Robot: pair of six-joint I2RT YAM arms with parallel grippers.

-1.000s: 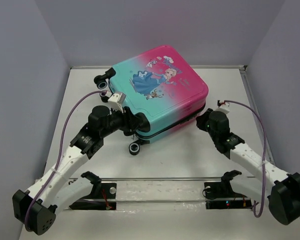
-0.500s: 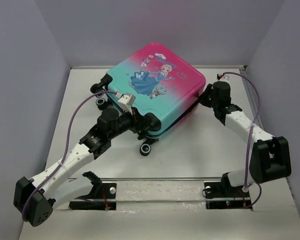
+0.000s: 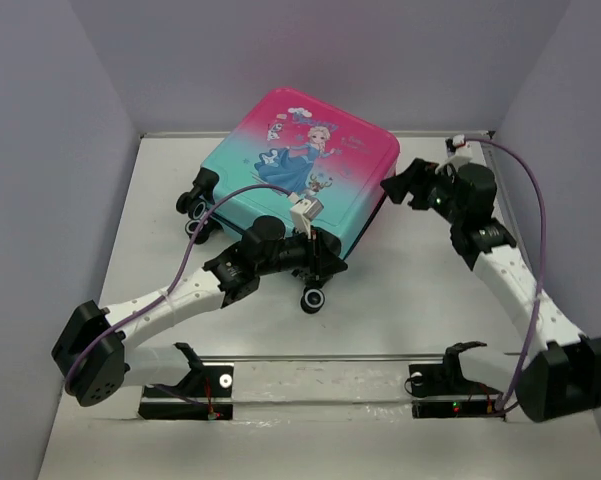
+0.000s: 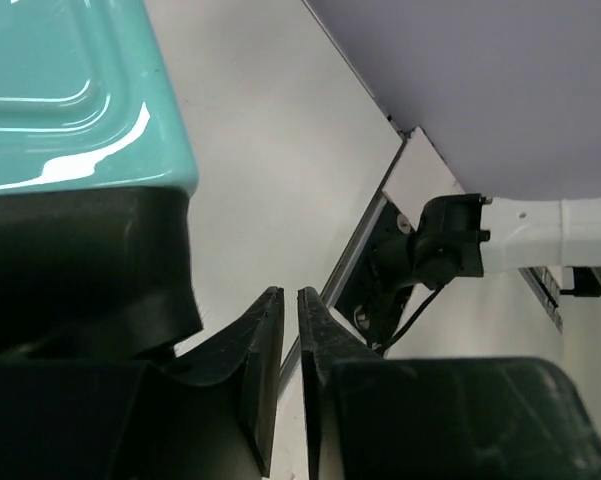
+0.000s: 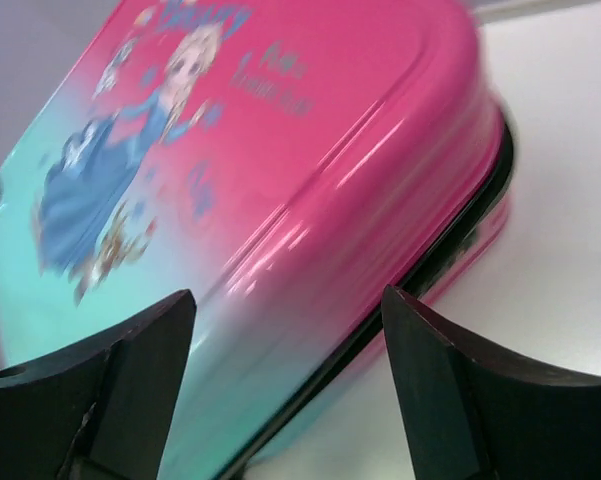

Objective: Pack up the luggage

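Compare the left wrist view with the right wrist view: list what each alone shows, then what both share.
Left wrist only: the left gripper, fingers almost together on nothing, plus a teal corner of the luggage. Right wrist only: the right gripper, open wide, the princess print and the dark seam at the pink end. Both: the luggage and the white table.

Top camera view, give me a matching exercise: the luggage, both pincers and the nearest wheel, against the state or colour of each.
1. luggage
2. left pincer
3. right pincer
4. nearest wheel

A. wide open
B. black, at the near corner
C. lying printed side up
D. nearly shut, nothing between its fingers

Pairs: 1-C, 2-D, 3-A, 4-B
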